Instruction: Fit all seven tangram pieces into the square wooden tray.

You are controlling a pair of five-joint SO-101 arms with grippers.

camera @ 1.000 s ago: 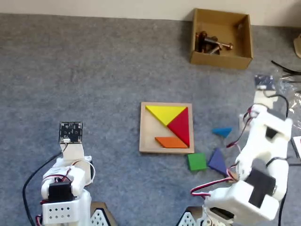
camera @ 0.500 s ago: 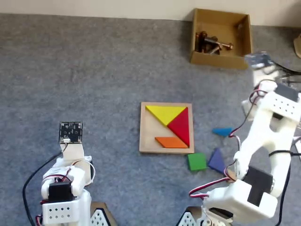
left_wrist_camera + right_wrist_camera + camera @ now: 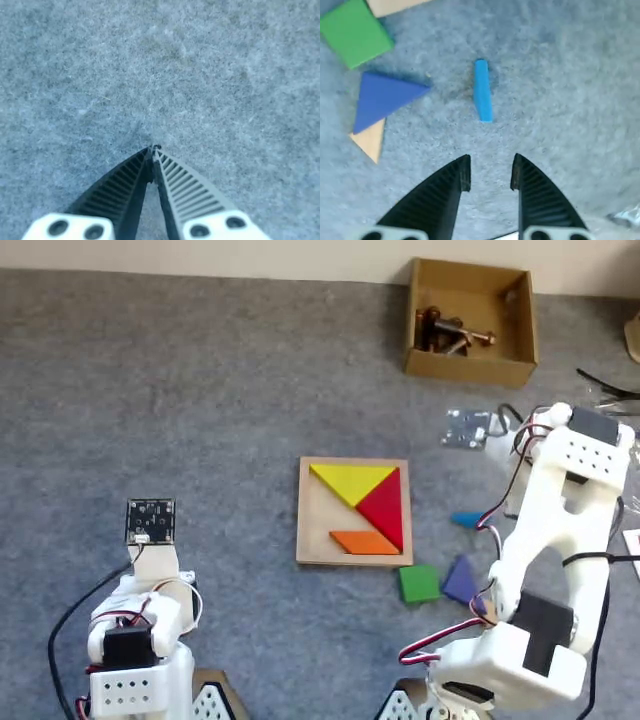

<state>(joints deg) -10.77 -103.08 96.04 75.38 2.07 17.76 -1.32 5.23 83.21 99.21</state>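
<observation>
tray [image 3: 318,525]: pale wood
upper triangle [image 3: 350,481]: yellow
side triangle [image 3: 385,510]: red
slanted piece [image 3: 363,541]: orange
square [image 3: 418,583]: green
loose triangle [image 3: 462,580]: dark blue
small piece [image 3: 468,520]: light blue
carpet [image 3: 150,390]: speckled grey
box [image 3: 470,367]: brown
arms [image 3: 545,530]: white and black

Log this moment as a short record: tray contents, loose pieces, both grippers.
Tray: square wooden tray on grey carpet, partly filled
In tray: yellow triangle, red triangle, orange parallelogram
Loose, on the right arm's side of the tray: green square, dark blue triangle, light blue piece, tan triangle
Left gripper: shut, over bare carpet
Right gripper: open, near the light blue piece
</observation>
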